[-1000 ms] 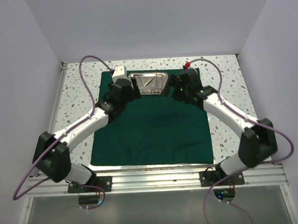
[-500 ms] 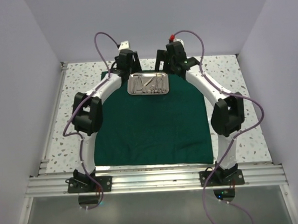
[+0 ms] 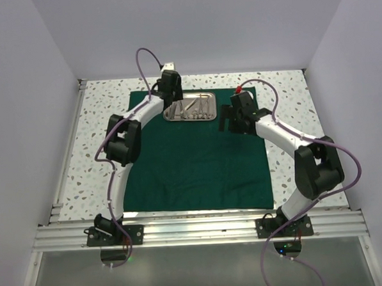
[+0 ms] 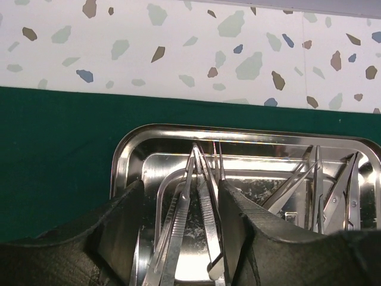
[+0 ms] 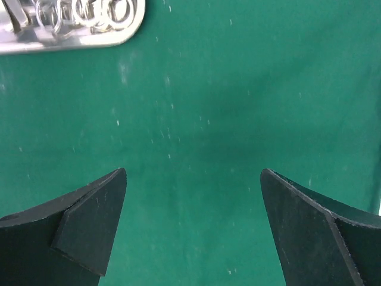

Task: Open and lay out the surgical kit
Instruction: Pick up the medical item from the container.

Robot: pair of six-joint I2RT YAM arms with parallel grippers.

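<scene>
Both arms have shifted, the left gripper now dipping into the tray at the cloth's far edge, jaws apart astride the tweezers, the right gripper gaping over bare cloth, so closing could pinch two at once or let thin steel slip.

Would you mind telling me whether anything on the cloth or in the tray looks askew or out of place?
Nothing stands out. The green cloth lies flat, the steel tray sits square near its far edge, and the instruments lie inside it, merely overlapping one another.
</scene>
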